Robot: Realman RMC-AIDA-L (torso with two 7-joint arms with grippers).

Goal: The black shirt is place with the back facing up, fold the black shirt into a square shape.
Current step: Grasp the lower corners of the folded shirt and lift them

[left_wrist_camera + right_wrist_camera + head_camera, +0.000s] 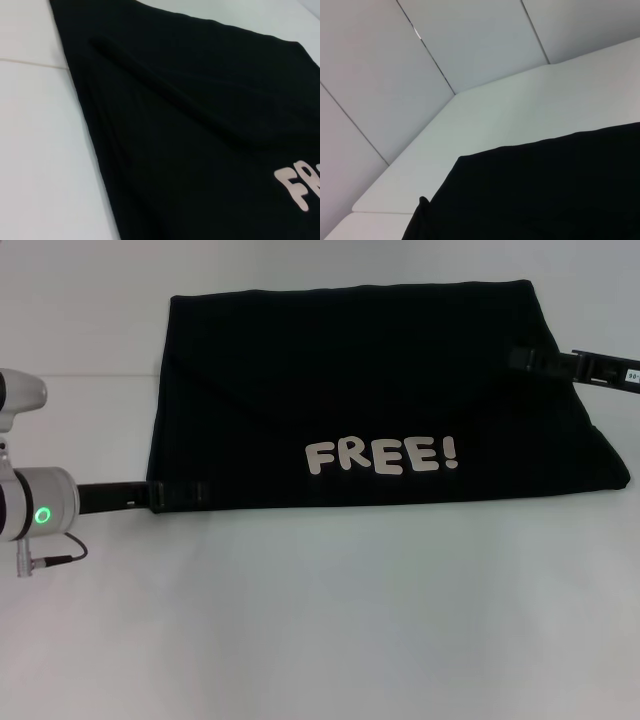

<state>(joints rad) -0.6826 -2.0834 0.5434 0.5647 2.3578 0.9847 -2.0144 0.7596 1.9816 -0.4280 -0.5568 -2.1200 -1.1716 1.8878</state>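
I have the black shirt (pixel 380 390) lying as a wide folded band across the far half of the white table (pixel 320 640), "FREE!" lettering (pixel 382 456) facing up near its front edge. I judge a sideways fold is in hand: next, one end must be carried across to square it. My left gripper (pixel 178 496) sits at the shirt's near-left corner, my right gripper (pixel 535 361) well above its right end; whether the left one is clamped on cloth I cannot tell. The left wrist view alone shows a long diagonal ridge (pixel 165 95) in the cloth; the right wrist view alone shows the wall panels (pixel 420 75) behind the table's far corner.
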